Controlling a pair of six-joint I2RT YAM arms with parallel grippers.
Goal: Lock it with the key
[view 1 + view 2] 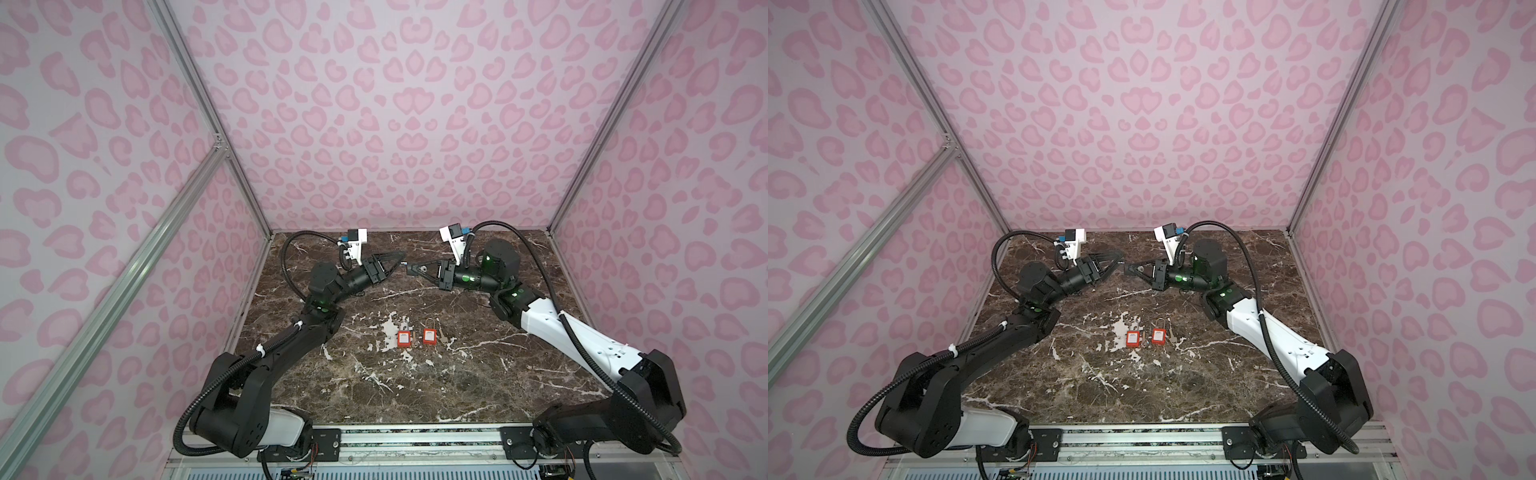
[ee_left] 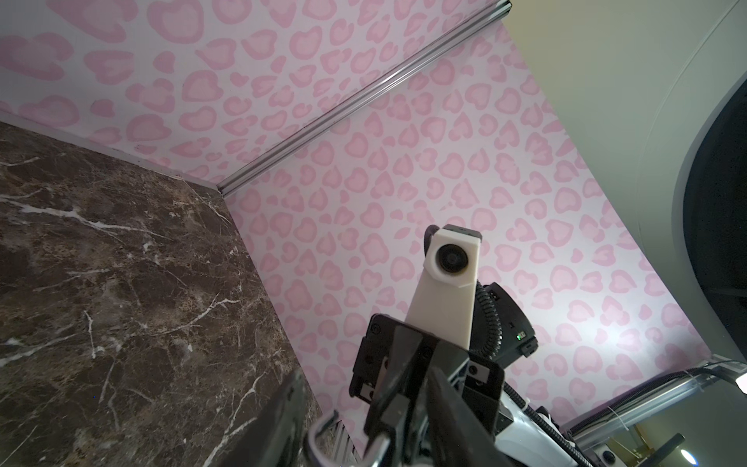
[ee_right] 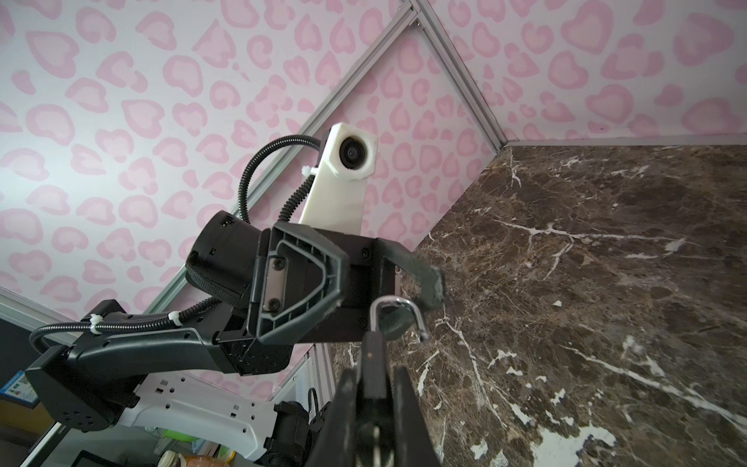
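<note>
High over the back of the marble table (image 1: 478, 374), my two grippers meet tip to tip. My right gripper (image 1: 412, 269) (image 3: 374, 404) is shut on a black padlock (image 3: 374, 360). Its silver shackle (image 3: 398, 313) stands swung open and points at the left arm. My left gripper (image 1: 402, 262) (image 2: 364, 428) is open. Its fingers (image 3: 428, 283) straddle the shackle (image 2: 323, 434), and one tip is at or very near the bend. Small pale keys (image 1: 444, 340) lie beside two red padlocks (image 1: 403, 338) (image 1: 429, 336) mid-table.
Pink patterned walls with aluminium posts (image 1: 590, 174) close in the table on three sides. A metal rail (image 1: 415, 438) runs along the front edge between the two arm bases. White marble patches (image 1: 388, 328) lie around the red padlocks.
</note>
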